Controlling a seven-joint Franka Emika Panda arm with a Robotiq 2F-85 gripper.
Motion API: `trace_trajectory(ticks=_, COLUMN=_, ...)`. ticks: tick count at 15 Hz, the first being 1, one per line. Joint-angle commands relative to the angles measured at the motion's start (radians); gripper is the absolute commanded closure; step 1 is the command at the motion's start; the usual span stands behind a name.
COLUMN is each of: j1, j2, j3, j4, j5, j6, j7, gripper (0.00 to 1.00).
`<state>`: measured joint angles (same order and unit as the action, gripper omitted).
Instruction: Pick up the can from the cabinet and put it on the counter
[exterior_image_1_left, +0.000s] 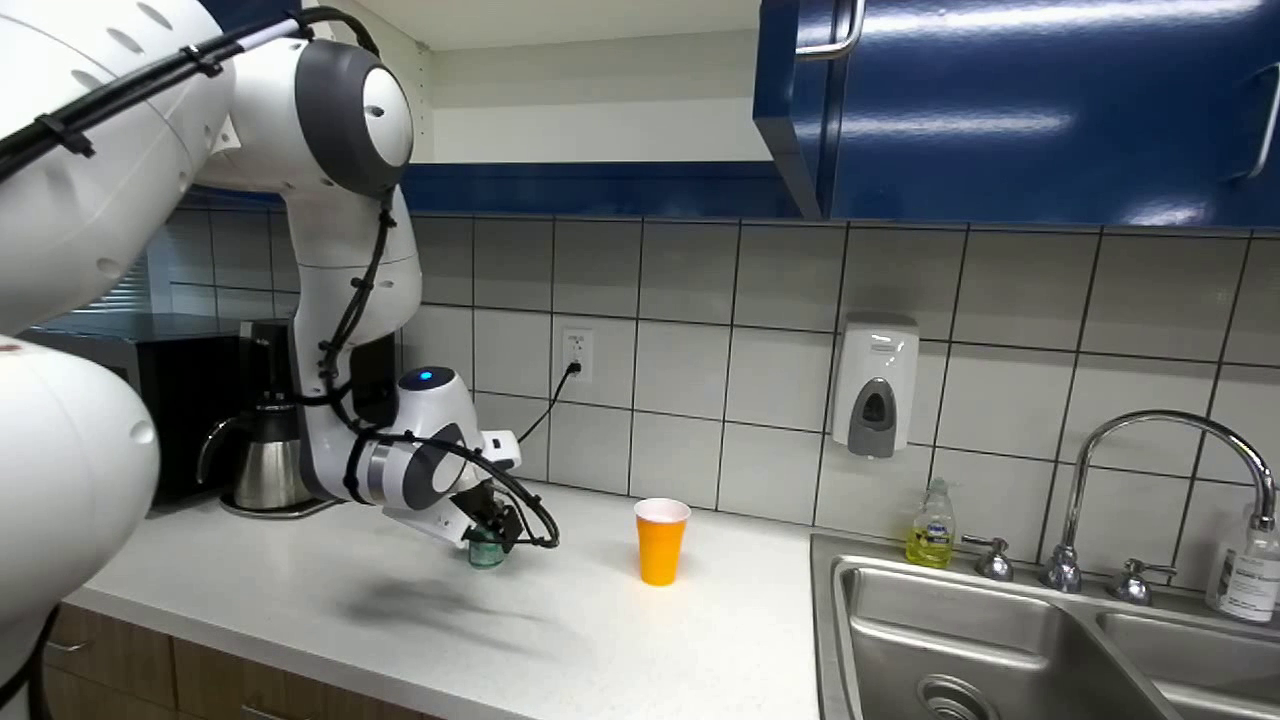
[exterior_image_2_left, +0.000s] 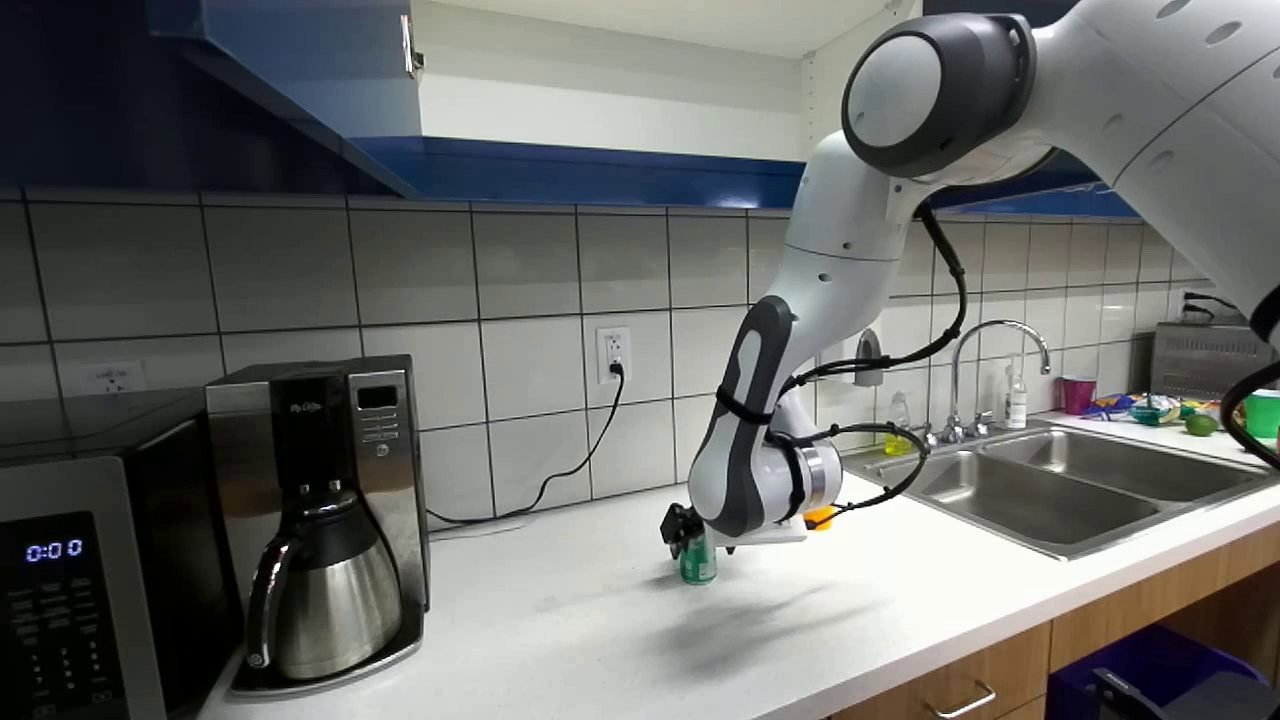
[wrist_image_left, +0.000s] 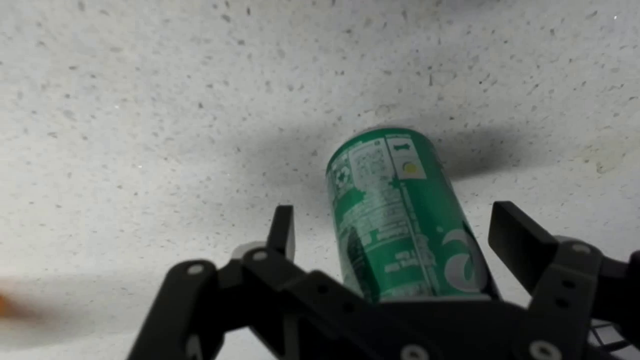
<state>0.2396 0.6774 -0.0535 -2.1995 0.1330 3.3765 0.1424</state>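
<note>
Nearest the lens in the wrist view, two black fingers (wrist_image_left: 522, 245) of the gripper (wrist_image_left: 392, 225) are spread apart, with the green can (wrist_image_left: 400, 215) seen between them. Speckled counter (wrist_image_left: 125, 100) is visible between the can and each finger, so the can is not gripped. In both exterior views the can is shown upright on the white counter, its upper part hidden by the tilted gripper, with an orange cup (exterior_image_1_left: 660, 545) set apart from it. Overhead, the dark blue cabinet (exterior_image_1_left: 590, 188) is shown open. The placing appears to be done; release is judged complete, with only withdrawal remaining. For that move, the gripper is best drawn back slowly along the line of its fingers, without sideways drift, since the can could be brushed and tipped.
</note>
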Motion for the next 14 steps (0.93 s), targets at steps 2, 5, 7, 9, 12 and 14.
trace_trajectory(ticks=2, j1=-0.037, j2=-0.093, j3=0.026, j4=-0.069, j5=-0.006, j6=-0.071, j7=-0.019, gripper=0.0)
trace_trajectory(ticks=5, j1=-0.031, j2=-0.141, j3=0.022, j4=-0.105, j5=-0.009, j6=-0.089, j7=-0.022, gripper=0.0)
trace_trajectory(ticks=7, j1=-0.022, j2=-0.174, j3=0.017, j4=-0.128, j5=-0.012, j6=-0.097, j7=-0.025, gripper=0.0)
trace_trajectory(ticks=9, j1=-0.02, j2=-0.21, j3=0.019, j4=-0.153, j5=-0.016, j6=-0.111, j7=-0.028, gripper=0.0)
trace_trajectory(ticks=12, j1=-0.007, j2=-0.261, j3=0.019, j4=-0.193, j5=-0.022, j6=-0.155, j7=-0.029, gripper=0.0)
trace_trajectory(ticks=14, j1=0.003, j2=-0.306, j3=0.018, j4=-0.227, j5=-0.03, j6=-0.206, j7=-0.03, gripper=0.0)
